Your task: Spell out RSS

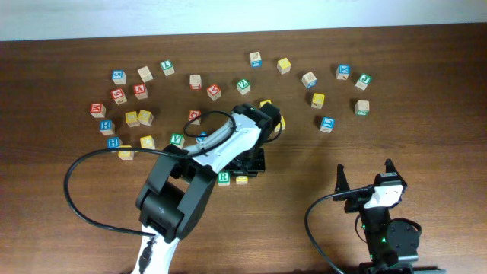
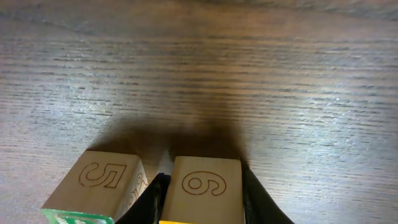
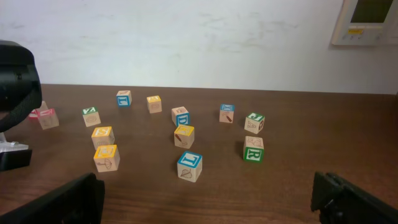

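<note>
A green-faced cube with a white R (image 1: 223, 178) sits on the table just left of a yellow-faced cube (image 1: 242, 180). My left gripper (image 1: 249, 169) is shut on that yellow cube. In the left wrist view the gripper (image 2: 203, 175) has its black fingers on both sides of the yellow cube (image 2: 208, 194), whose side shows a 6. The green cube (image 2: 99, 186), with a 5 on its side, stands close beside it. The yellow cube's letter cannot be read. My right gripper (image 1: 365, 181) is open and empty near the front right; it also shows in the right wrist view (image 3: 205, 199).
Many other letter cubes lie across the back of the table, among them yellow ones (image 1: 317, 100) (image 1: 145, 116) and another green R cube (image 3: 253, 153). A blue cube (image 3: 189, 165) lies nearest my right gripper. The table's far edge meets a white wall.
</note>
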You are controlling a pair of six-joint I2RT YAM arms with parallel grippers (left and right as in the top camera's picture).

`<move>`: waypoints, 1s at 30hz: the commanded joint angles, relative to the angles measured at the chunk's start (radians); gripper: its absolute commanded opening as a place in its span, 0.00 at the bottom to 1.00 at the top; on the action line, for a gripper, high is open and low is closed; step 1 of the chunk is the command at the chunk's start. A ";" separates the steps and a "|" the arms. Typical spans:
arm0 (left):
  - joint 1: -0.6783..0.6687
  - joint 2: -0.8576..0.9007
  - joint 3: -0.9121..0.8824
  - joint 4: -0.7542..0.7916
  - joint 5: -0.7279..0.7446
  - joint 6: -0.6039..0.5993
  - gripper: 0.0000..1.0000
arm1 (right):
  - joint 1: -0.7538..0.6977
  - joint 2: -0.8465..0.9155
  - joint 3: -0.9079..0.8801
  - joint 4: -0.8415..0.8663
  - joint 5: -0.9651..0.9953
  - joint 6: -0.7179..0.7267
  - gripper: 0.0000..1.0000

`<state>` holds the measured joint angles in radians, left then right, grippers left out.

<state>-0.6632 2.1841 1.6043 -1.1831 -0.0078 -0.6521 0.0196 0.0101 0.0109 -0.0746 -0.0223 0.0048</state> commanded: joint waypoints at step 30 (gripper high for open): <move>0.876 -0.008 0.576 -0.505 0.082 0.265 0.99 | -0.007 -0.006 -0.005 -0.005 0.008 0.011 0.98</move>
<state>0.1921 2.1830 2.2101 -1.6867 0.0570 -0.4103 0.0196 0.0101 0.0109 -0.0746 -0.0227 0.0048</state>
